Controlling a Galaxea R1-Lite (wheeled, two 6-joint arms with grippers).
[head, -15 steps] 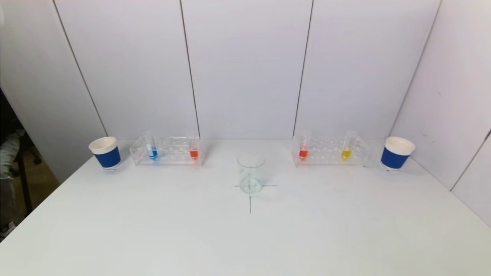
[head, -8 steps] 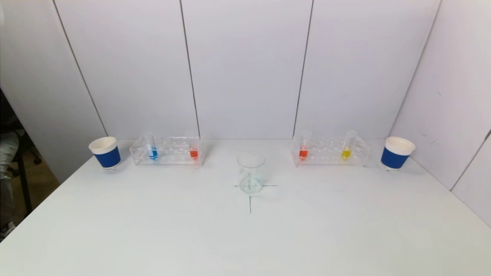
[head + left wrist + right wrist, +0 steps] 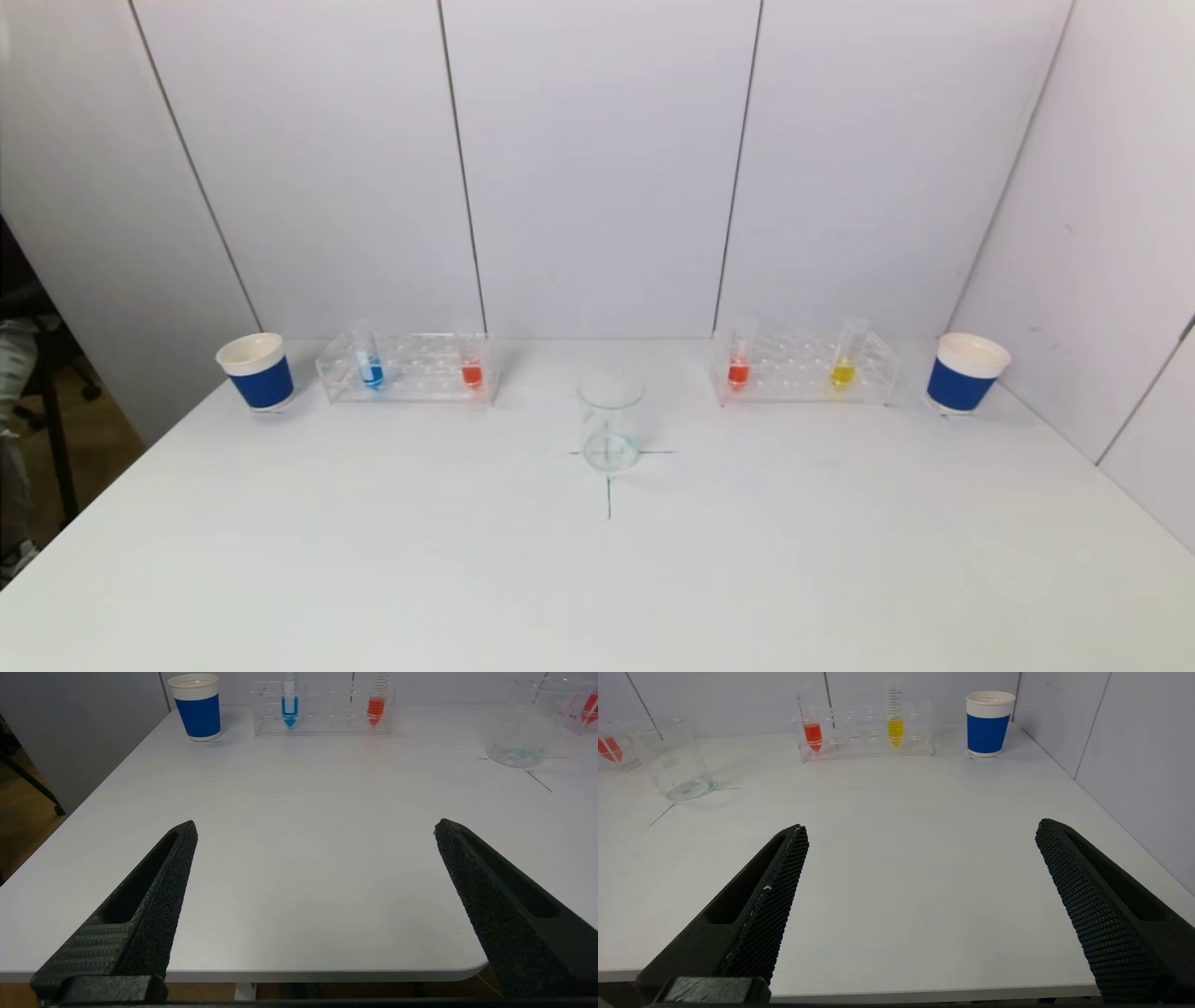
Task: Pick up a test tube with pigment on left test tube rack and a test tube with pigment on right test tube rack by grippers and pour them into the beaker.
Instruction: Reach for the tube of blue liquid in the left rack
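The left clear rack (image 3: pixel 406 369) holds a blue tube (image 3: pixel 371 364) and an orange-red tube (image 3: pixel 472 369); both also show in the left wrist view, blue tube (image 3: pixel 289 704), red tube (image 3: pixel 375 705). The right rack (image 3: pixel 805 369) holds an orange-red tube (image 3: pixel 738 366) and a yellow tube (image 3: pixel 844 364), also in the right wrist view, red tube (image 3: pixel 813 732), yellow tube (image 3: pixel 895 727). The clear beaker (image 3: pixel 611 420) stands on a cross mark mid-table. My left gripper (image 3: pixel 315 828) and right gripper (image 3: pixel 921 828) are open and empty at the table's near edge, out of the head view.
A blue paper cup (image 3: pixel 257 371) stands left of the left rack and another (image 3: pixel 966 372) right of the right rack. White walls close in behind and on the right. The table edge (image 3: pixel 280 975) lies just under both grippers.
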